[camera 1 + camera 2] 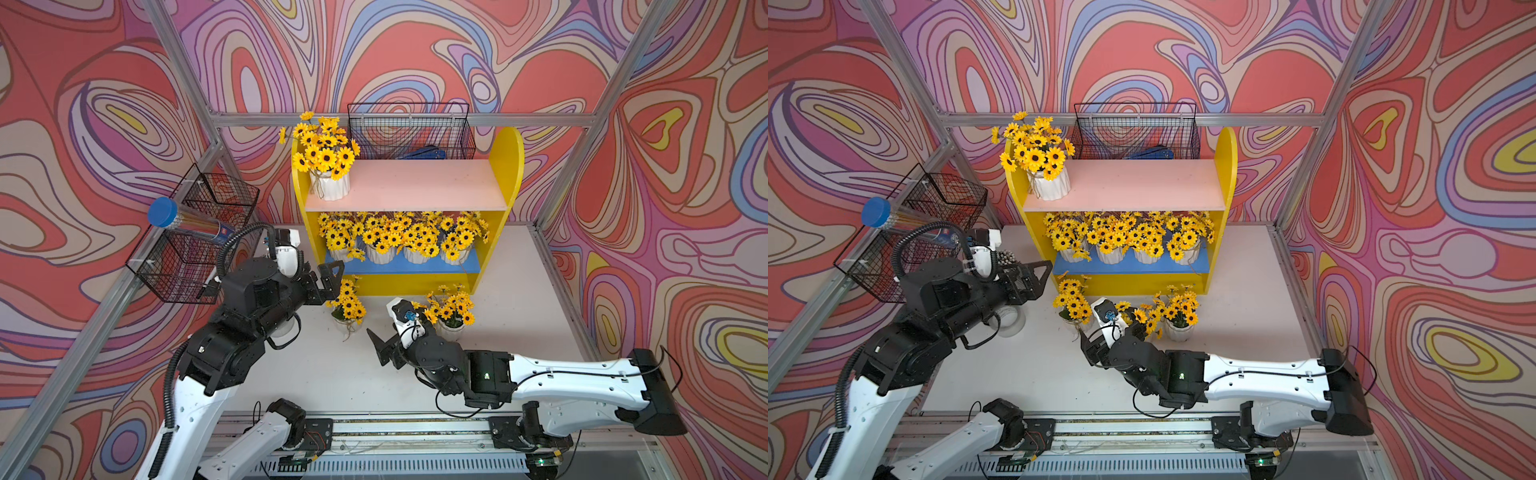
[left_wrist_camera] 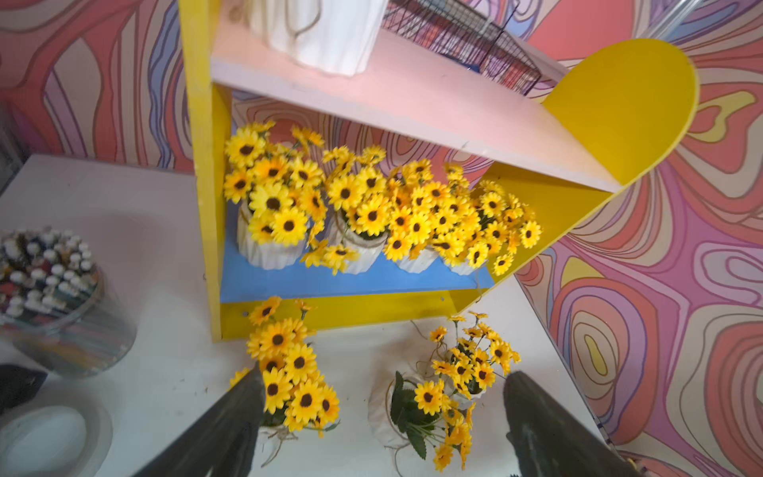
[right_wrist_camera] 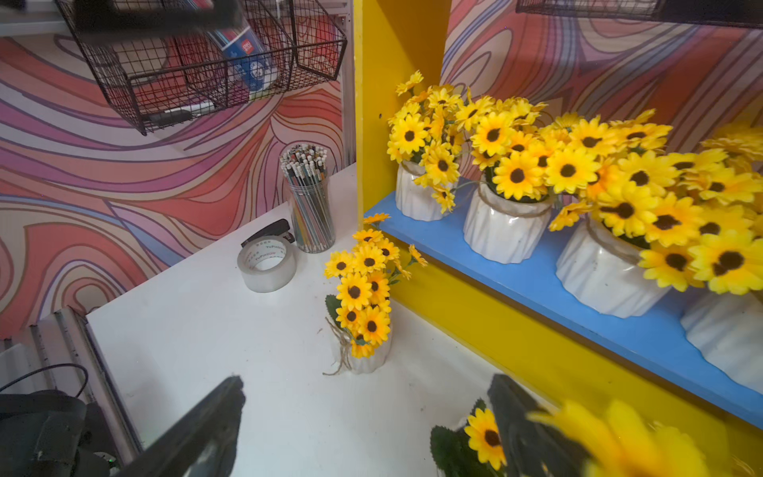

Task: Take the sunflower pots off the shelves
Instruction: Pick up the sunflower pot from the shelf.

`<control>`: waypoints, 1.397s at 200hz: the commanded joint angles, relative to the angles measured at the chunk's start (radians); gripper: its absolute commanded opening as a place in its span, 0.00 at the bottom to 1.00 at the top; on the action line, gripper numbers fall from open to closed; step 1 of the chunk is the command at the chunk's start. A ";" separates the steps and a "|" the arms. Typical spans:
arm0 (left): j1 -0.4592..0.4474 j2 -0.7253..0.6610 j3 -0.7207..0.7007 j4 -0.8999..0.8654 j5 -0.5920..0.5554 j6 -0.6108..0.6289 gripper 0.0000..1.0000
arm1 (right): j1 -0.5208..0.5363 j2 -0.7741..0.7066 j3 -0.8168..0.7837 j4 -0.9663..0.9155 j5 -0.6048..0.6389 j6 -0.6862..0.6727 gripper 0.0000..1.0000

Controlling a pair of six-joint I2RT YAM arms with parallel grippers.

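Note:
The yellow shelves (image 1: 505,174) hold one sunflower pot (image 1: 329,185) at the left of the pink upper board. Several more pots (image 1: 380,253) stand in a row on the blue lower board (image 3: 536,281). Three pots stand on the table in front: one (image 1: 347,322) below my left gripper, one (image 1: 452,328) further right, and one (image 2: 382,406) that seems to lean, right beside my right gripper. My left gripper (image 2: 384,400) hangs open and empty above the table pots. My right gripper (image 3: 367,413) is open well over the table, one finger (image 3: 520,425) against that pot's flowers.
A clear cup of pencils (image 3: 309,206), a tape roll (image 3: 267,264) and a black stapler (image 3: 268,229) sit left of the shelves. A wire basket (image 1: 195,237) on the left wall holds a blue-capped tube (image 1: 183,220). Another basket (image 1: 411,133) hangs behind the shelves.

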 commanded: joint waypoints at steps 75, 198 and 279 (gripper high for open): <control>-0.101 0.339 0.308 0.009 -0.202 0.410 0.99 | -0.211 -0.014 -0.049 0.068 -0.174 -0.007 0.98; -0.114 0.483 0.297 0.278 -0.437 0.443 1.00 | -0.265 0.030 -0.077 0.144 -0.259 -0.018 0.98; -0.050 0.523 0.288 0.341 -0.479 0.418 1.00 | -0.277 0.009 -0.100 0.158 -0.277 -0.025 0.98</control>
